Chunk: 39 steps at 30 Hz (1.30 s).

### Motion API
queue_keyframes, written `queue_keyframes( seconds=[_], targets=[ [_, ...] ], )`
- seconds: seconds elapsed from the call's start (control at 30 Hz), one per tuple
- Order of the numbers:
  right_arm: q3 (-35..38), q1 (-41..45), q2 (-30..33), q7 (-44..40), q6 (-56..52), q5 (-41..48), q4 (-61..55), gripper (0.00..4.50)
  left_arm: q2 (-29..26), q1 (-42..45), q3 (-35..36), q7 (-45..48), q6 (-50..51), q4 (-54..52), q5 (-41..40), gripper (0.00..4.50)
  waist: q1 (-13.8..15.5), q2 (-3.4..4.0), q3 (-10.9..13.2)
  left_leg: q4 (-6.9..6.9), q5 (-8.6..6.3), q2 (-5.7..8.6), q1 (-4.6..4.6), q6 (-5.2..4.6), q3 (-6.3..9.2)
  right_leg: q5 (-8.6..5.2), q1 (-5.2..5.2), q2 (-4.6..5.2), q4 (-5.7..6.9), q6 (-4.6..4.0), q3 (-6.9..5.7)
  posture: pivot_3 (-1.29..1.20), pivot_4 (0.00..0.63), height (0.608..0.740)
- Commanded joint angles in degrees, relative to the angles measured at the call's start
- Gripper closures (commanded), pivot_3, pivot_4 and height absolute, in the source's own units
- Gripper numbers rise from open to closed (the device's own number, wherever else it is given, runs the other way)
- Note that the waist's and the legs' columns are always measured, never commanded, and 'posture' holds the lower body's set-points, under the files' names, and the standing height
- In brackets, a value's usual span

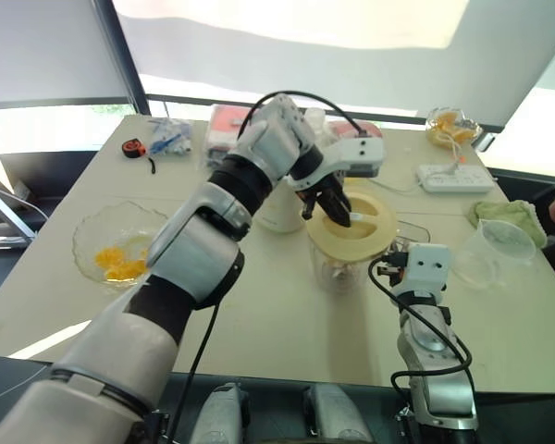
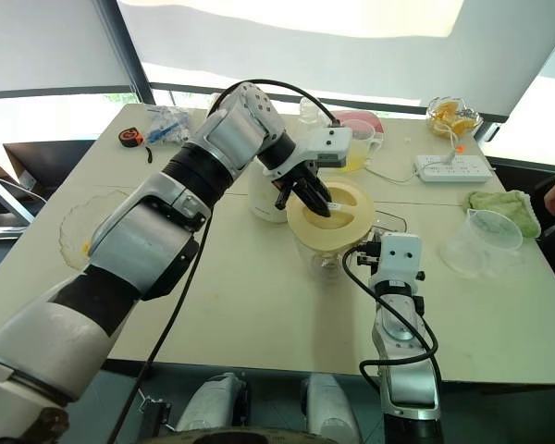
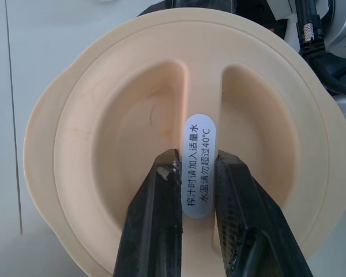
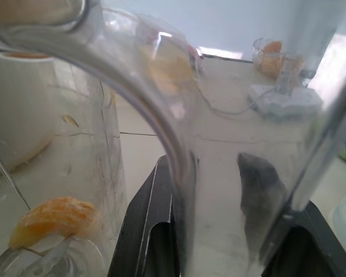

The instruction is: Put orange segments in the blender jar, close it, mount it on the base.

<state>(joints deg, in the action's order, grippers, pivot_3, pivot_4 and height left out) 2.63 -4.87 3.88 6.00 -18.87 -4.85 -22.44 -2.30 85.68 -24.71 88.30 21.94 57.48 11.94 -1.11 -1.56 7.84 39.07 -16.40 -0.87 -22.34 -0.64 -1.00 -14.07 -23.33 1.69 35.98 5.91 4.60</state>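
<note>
The clear plastic blender jar stands upright near the middle of the pale tabletop, with the round cream plastic lid sitting on its mouth. The left end effector is clenched on the raised ridge across the lid's centre. That ridge is the obvious place to grip: the lid looks light and slightly flexible, and its smooth skin could slip, so seating it probably needs a straight, firm press.

The right end effector is at the jar's curved clear handle, at 3 o'clock on the jar. Whether it is clenched cannot be told. The jar looks stiff, light and glossy, and with so little in it it would tip easily. The handle is the safest hold for lifting it to the white cylindrical base, which stands just beside the jar at 11 o'clock.

One orange segment lies at the bottom of the jar. A wide clear glass bowl at 9 o'clock holds more orange pieces. A clear plastic cup at 3 o'clock looks empty. A small glass bowl at 1 o'clock holds orange scraps
</note>
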Motion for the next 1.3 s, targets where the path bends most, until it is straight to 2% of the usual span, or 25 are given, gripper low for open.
queue_keyframes(
  seconds=[0.03,0.17,0.33,0.4,0.6,0.7,0.8,0.93,1.0,1.1,1.2,1.3],
  targets=[
    [-0.49,0.18,0.54,-1.17,2.14,-0.28,-0.76,3.49,1.50,-2.57,-1.68,0.06,1.26,2.97,1.14,2.28,-0.06,0.01,0.04,0.00,0.00,0.00,-0.02,0.00,0.00,0.00,-0.03,0.01,0.00,0.00,0.00,0.00,0.150,0.740],
    [0.58,-0.27,1.50,-2.01,3.00,0.20,0.47,3.49,1.20,1.15,2.11,-0.23,1.53,1.63,-1.46,0.35,-0.07,0.06,0.12,0.00,0.00,-0.01,-0.10,0.00,-0.03,0.01,-0.12,0.02,0.00,-0.01,0.00,0.00,0.150,0.740],
    [2.16,-1.48,3.07,-3.36,4.73,0.97,3.22,3.49,-2.75,11.82,12.49,-1.51,5.89,-1.54,-9.59,0.35,-0.12,0.35,1.13,-0.01,0.00,0.02,-0.35,0.00,-0.13,0.01,-0.41,0.00,0.04,0.00,0.05,0.00,0.150,0.740],
    [3.06,-1.31,3.28,-3.74,5.24,1.74,4.32,3.49,-4.86,14.32,15.71,-3.95,5.77,-1.83,-11.79,0.35,-0.49,0.38,1.21,0.04,0.04,0.04,-1.17,-0.01,-0.17,0.14,-1.31,-0.12,0.16,-0.06,0.08,0.00,0.150,0.740],
    [5.17,-0.21,3.95,-4.82,5.55,4.11,6.52,3.49,-9.79,11.66,22.83,-17.36,2.19,-5.81,-15.17,0.35,-1.26,0.50,1.15,-0.15,-0.10,0.12,-0.96,-0.22,-0.12,0.05,-1.16,-0.20,0.21,0.39,0.06,0.00,0.150,0.740],
    [6.10,0.49,4.02,-4.76,5.14,5.41,7.17,3.49,-12.12,4.10,25.86,-25.31,1.35,-14.05,-16.36,0.35,-1.36,0.52,1.18,-0.07,-0.08,0.04,-0.94,-0.19,-0.12,0.09,-1.14,-0.15,0.28,0.33,0.10,0.00,0.150,0.740],
    [8.18,1.80,4.50,-5.03,4.07,7.92,6.48,3.49,-15.21,-5.60,26.37,-27.42,4.48,-24.63,-17.61,0.35,-1.40,0.56,1.19,0.01,-0.01,0.04,-0.93,-0.09,-0.16,0.18,-1.13,-0.11,0.33,0.29,0.16,0.00,0.150,0.740],
    [10.89,5.67,8.06,-7.44,0.97,11.63,2.97,3.49,-20.10,-22.95,28.71,-29.57,12.09,-43.82,-21.73,0.35,-1.27,0.72,1.26,0.00,0.02,0.04,-0.94,-0.02,-0.21,0.21,-1.14,-0.01,0.35,0.32,0.19,0.00,0.150,0.740],
    [12.96,9.35,11.38,-8.33,-1.70,13.11,1.58,3.49,-23.20,-33.52,28.71,-29.48,11.06,-54.64,-22.60,0.35,-1.06,0.77,1.31,0.00,0.03,0.05,-0.99,0.02,-0.19,0.22,-1.19,0.07,0.41,0.34,0.14,0.00,0.150,0.740],
    [16.16,17.34,17.45,-9.19,-6.96,14.83,1.45,3.49,-26.97,-46.52,30.39,-30.61,13.26,-67.18,-24.86,0.35,-1.17,1.02,1.55,-0.02,0.05,0.11,-1.06,0.08,-0.28,0.28,-1.31,0.29,0.42,0.39,0.12,0.00,0.150,0.740],
    [17.66,27.55,22.79,-10.22,-11.83,15.93,3.99,3.49,-27.34,-53.35,33.66,-34.79,19.19,-75.61,-29.31,0.35,-0.97,0.94,1.88,-0.02,0.12,0.17,-1.14,0.22,-0.27,0.37,-1.41,0.58,0.46,0.39,0.00,0.00,0.150,0.740],
    [17.47,38.80,26.37,-11.48,-15.52,16.79,9.41,3.49,-26.81,-58.01,34.06,-38.75,22.41,-82.32,-31.43,0.35,-1.33,0.96,1.90,-0.02,0.17,0.18,-1.09,0.27,-0.29,0.41,-1.37,0.60,0.46,0.34,-0.06,0.00,0.150,0.740]
  ],
)
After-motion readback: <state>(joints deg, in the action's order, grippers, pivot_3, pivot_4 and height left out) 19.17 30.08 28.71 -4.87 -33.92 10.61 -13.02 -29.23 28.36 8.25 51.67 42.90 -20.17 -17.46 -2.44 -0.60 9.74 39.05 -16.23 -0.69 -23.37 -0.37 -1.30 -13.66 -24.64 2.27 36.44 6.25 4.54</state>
